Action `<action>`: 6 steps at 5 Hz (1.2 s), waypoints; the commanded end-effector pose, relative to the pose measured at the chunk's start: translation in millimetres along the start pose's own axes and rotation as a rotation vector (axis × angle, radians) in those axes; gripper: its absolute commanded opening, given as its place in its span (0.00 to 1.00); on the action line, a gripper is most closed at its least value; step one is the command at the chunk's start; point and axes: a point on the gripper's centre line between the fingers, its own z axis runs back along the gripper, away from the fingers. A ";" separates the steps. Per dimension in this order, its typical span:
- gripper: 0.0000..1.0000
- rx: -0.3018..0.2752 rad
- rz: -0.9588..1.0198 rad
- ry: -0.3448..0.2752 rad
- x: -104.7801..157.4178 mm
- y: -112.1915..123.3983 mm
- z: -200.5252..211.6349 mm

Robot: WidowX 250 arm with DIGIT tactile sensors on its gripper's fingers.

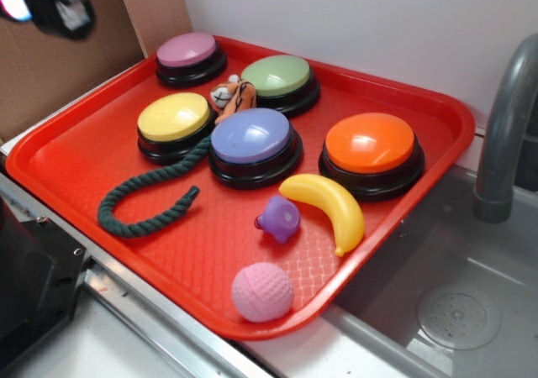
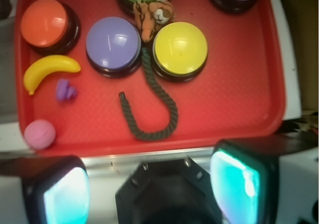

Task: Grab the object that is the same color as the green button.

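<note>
end effector (image 2: 149, 189) hangs high off the tray's (image 2: 239, 104) near edge, pads spread apart, nothing held. the green rope (image 2: 158, 102) lies in a hook, one end tucked between the yellow button (image 2: 180, 49) and purple button (image 2: 113, 45), dark tip free. green button (image 1: 276, 76) sits behind the toy tiger (image 1: 232, 97). risk: a descent near the tucked end could clip a button; the floppy rope may slip from a shallow pinch.

Matt twisted-fibre rope (image 1: 143, 210) on a textured plastic tray (image 1: 76, 164)
</note>
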 end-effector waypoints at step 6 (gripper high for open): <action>1.00 0.031 0.285 0.049 8.9 53.3 -169.6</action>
